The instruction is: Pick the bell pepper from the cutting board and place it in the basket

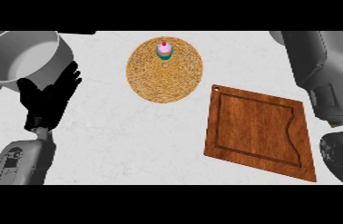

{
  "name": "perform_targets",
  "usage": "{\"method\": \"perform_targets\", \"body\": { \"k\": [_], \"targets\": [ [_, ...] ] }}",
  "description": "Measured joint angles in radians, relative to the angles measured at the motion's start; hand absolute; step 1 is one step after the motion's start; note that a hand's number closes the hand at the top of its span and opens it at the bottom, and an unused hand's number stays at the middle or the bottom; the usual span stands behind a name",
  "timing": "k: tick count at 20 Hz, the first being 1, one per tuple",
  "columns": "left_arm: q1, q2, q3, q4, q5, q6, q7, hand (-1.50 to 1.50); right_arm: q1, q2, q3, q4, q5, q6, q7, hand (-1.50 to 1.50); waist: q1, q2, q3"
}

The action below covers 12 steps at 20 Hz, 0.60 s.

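Counter (134,141): basket (164,85) right of left fingers (66,82)

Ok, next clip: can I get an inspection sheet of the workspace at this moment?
Surface: white marbled counter, seen from above.
Job's things: cutting board at right, bare; basket at centre top; bell pepper not seen.
Clutter: small pink and teal object in the basket near its far rim; grey pot at upper left.
Hands: left hand open, fingers up, resting at left beside the pot; right hand only a dark shape at the right edge below the grey forearm, state cannot be told.
Cables: nothing seen.
Surroundings: nothing seen.
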Motion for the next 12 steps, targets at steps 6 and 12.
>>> {"method": "perform_targets", "body": {
  "k": [6,12],
  "targets": [
    [0.010,0.001,0.005,-0.002,-0.002,0.002,-0.002,0.00,0.010,-0.073,-0.031,0.064,0.059,-0.003,0.019,1.50,-0.014,-0.004,0.001],
    [0.028,0.007,0.022,0.016,0.000,-0.002,-0.022,0.00,0.065,-0.119,-0.076,0.088,0.047,-0.046,-0.017,1.50,-0.033,-0.011,0.002]
  ]
}}
